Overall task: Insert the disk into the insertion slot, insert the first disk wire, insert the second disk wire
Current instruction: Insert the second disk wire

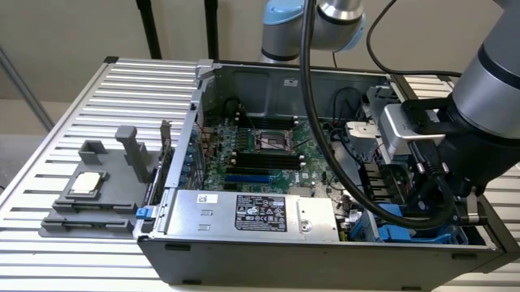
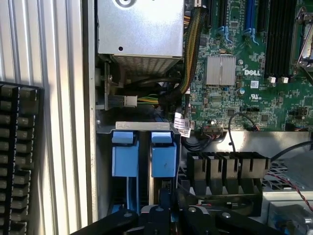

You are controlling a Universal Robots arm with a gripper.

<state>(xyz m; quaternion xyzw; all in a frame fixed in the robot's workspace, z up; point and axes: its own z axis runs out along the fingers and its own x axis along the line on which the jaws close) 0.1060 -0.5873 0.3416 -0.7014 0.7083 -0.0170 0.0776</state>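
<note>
Disk: seems to be the blue-framed unit (image 2: 163, 159) standing on edge in the drive cage; only its blue end and tab are visible, so I judge it already seated, not loose.
Disk in the exterior view: blue plastic (image 1: 400, 230) shows low in the case corner at that view's right, under the arm (image 1: 488, 121).
Slot: the grey metal cage (image 2: 142, 126) holds two blue-framed bays side by side; the second blue frame (image 2: 124, 159) is just beside the first, on the side nearer the case wall.
Gripper: it (image 2: 159, 213) sits down inside the cage, directly in line with the blue-framed unit and close to its near end.
Gripper state: nearly closed, but cannot tell whether it is pinching anything; a small dark part (image 2: 165, 188) lies between it and the blue frame, and what that part is stays unclear.
Key relation: the disk lies straight ahead of the gripper, its long edge running from the gripper toward the silver power box (image 2: 139, 27).
Wires: a sleeved bundle (image 2: 188, 54) and a white plug (image 2: 129, 101) lie beyond the cage, between it and the power box.
Board: the green motherboard (image 2: 234, 93) lies beside the cage, away from the case wall.
Single arm: no choice of side arises.
</note>
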